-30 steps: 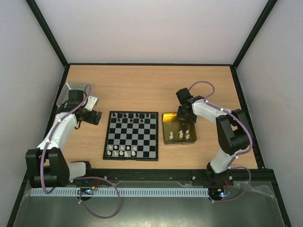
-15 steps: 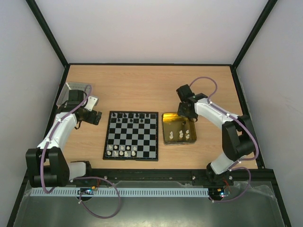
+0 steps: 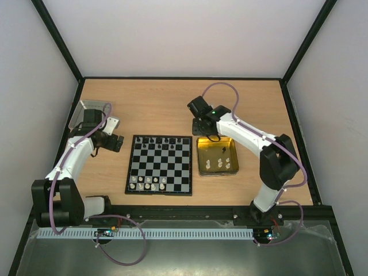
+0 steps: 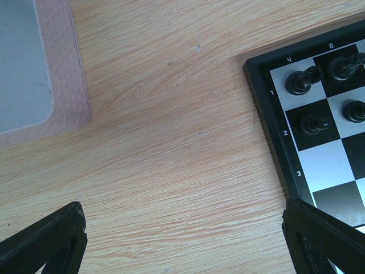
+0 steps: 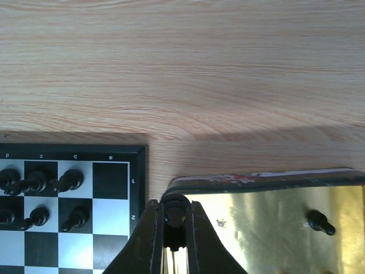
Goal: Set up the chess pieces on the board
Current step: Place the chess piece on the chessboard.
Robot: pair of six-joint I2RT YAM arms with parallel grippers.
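Note:
The board (image 3: 167,167) lies mid-table, with black chess pieces (image 3: 158,141) on its far rows and white ones (image 3: 148,183) on its near rows. My right gripper (image 3: 202,124) hovers over the far left corner of the gold tray (image 3: 200,156), shut on a black piece (image 5: 175,216) between its fingertips. The right wrist view shows the board's corner (image 5: 111,177) just left of that piece. More white pieces (image 3: 219,164) and a black one (image 5: 320,224) lie in the tray. My left gripper (image 3: 115,141) stands open and empty over bare wood, left of the board's far corner (image 4: 274,114).
A grey plastic bin (image 3: 92,110) sits at the far left, behind the left gripper, and its corner (image 4: 34,63) shows in the left wrist view. Black frame rails edge the table on all sides.
The right gripper has lifted from inside the tray and swung left to the tray's far left corner, carrying a black piece. The left arm has not moved.

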